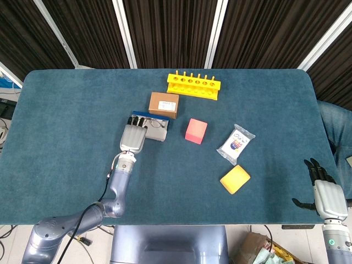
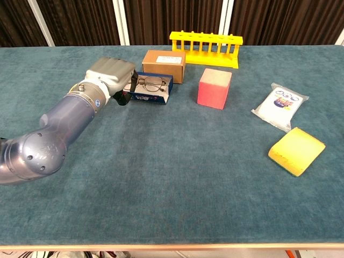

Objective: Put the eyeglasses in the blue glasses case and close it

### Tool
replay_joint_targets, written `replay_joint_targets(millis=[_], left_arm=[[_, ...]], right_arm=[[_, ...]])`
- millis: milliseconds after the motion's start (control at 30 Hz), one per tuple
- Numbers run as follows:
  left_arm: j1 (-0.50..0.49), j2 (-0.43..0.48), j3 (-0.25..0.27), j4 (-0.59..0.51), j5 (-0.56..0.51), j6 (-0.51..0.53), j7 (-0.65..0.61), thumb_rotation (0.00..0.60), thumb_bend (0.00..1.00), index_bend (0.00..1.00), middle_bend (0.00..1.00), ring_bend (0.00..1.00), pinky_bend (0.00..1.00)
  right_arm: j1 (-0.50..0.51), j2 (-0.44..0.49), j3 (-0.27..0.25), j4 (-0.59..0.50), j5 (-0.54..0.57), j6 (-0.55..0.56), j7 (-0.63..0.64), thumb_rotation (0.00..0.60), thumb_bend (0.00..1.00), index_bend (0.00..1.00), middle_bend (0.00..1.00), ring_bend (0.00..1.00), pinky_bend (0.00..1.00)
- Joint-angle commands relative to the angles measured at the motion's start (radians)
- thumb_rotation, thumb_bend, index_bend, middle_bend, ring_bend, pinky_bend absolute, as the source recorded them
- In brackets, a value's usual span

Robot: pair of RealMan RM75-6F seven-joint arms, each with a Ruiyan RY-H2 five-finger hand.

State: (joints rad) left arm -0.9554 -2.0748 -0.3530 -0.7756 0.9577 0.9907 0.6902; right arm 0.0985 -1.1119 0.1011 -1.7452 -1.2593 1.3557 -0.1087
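Already the thin wire-framed eyeglasses [image 2: 149, 83] lie in the open blue glasses case [image 2: 152, 97], which the left hand [image 2: 112, 75] apparently holds by its end; a clumsy closing push could skid it.

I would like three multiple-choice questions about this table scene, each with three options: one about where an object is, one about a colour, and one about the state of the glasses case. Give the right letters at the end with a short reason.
1. Where does the brown cardboard box stand?
A. directly behind the blue glasses case
B. beside the yellow sponge
C. at the table's front edge

2. What colour is the test tube rack?
A. pink
B. yellow
C. white

3. In what state is the blue glasses case?
A. closed and empty
B. closed with the glasses on top
C. open with the eyeglasses in it

Answers:
1 A: the brown cardboard box stands just behind the blue glasses case.
2 B: the test tube rack is yellow.
3 C: the eyeglasses lie in the open case, with the left hand at its end.
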Motion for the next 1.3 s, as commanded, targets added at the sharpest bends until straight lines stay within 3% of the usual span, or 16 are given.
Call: replay_joint_targets(millis=[33,200,300,600,867,1300], left_arm=[[0.013,0.013,-0.001,-0.018,-0.011,-0.002,0.009,0.600,0.49,0.59,0.19,0.12,0.16],[0.050,0.064,0.011,-0.103,-0.011,0.017,0.014,0.600,0.49,0.59,0.19,0.12,0.16],[0.105,0.156,0.035,-0.251,-0.001,0.054,0.026,0.600,0.49,0.59,0.19,0.12,0.16],[0.184,0.310,0.074,-0.485,-0.061,0.075,0.084,0.600,0.49,0.59,0.19,0.12,0.16],[0.183,0.341,0.083,-0.545,-0.101,0.069,0.102,0.600,0.49,0.59,0.19,0.12,0.16],[0.131,0.310,0.063,-0.554,-0.146,0.082,0.138,0.600,0.49,0.59,0.19,0.12,0.16]], right_arm=[[0.001,0.002,0.001,-0.002,0.004,-0.003,0.000,0.600,0.16,0.01,0.00,0.13,0.22],[0.002,0.004,0.001,-0.007,0.005,-0.005,0.001,0.600,0.17,0.01,0.00,0.13,0.22],[0.002,0.004,0.000,-0.008,0.005,-0.005,0.001,0.600,0.17,0.01,0.00,0.13,0.22],[0.002,0.005,0.000,-0.009,0.006,-0.008,0.003,0.600,0.17,0.01,0.00,0.13,0.22],[0.002,0.005,0.000,-0.010,0.008,-0.008,0.004,0.600,0.17,0.01,0.00,0.13,0.22],[0.002,0.004,0.000,-0.009,0.011,-0.008,0.003,0.600,0.17,0.01,0.00,0.13,0.22]])
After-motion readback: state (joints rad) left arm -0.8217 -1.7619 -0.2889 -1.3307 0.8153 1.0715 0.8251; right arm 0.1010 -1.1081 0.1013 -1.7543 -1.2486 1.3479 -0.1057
